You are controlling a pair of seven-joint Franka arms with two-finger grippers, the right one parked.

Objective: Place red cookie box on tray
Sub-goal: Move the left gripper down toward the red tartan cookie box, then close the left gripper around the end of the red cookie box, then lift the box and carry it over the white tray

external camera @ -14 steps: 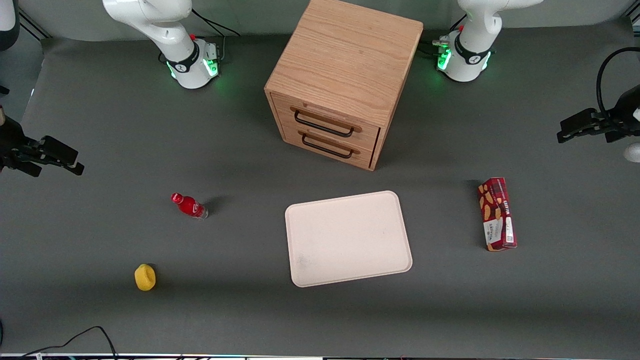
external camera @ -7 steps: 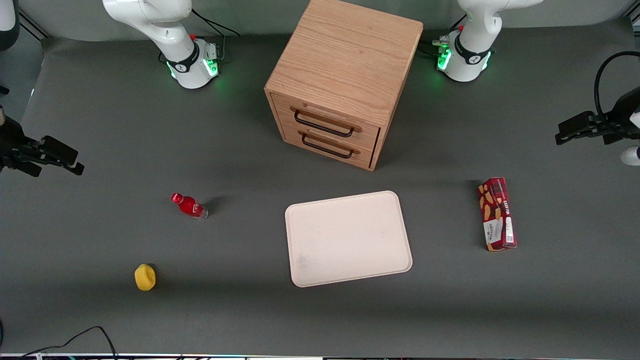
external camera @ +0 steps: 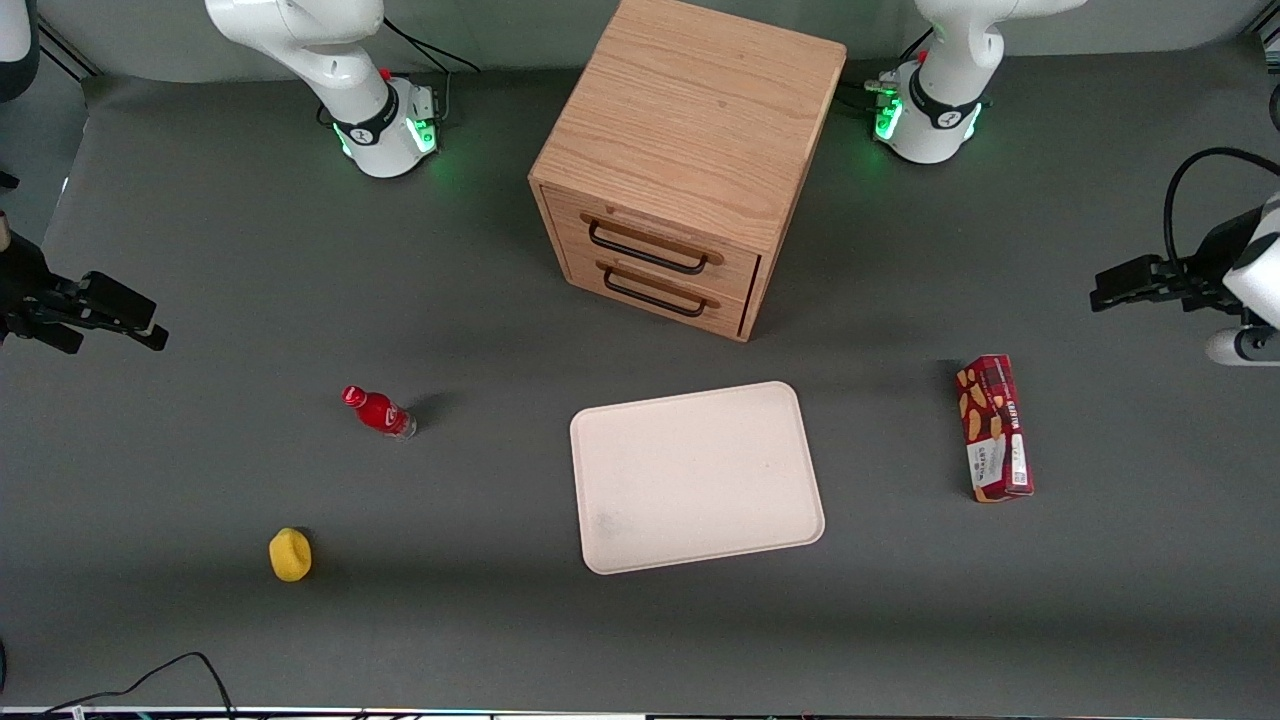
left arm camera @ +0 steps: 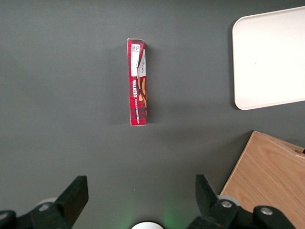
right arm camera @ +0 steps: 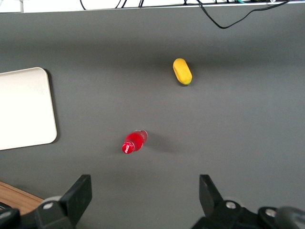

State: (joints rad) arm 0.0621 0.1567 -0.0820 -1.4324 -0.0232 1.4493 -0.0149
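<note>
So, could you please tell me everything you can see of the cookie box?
The cookie box is a long, narrow dark-red carton, seemingly cardboard, printed with tan cookies, lettering and a white label. It lies closed on the grey table, beside the tray but apart from it. Nothing touches it; the open gripper hangs above the table nearby.

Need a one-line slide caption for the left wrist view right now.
Open gripper hovers above the table, short of the red cookie box lying beside the empty tray.

Even, fairly bright overhead light leaves soft shadows beside the wooden two-drawer cabinet [external camera: 690, 165] and the small red bottle [external camera: 378, 411]. Green glow spills from the arm bases. The left arm's gripper [left arm camera: 140, 198], hanging above the table, looks slightly soft, perhaps out of focus.
</note>
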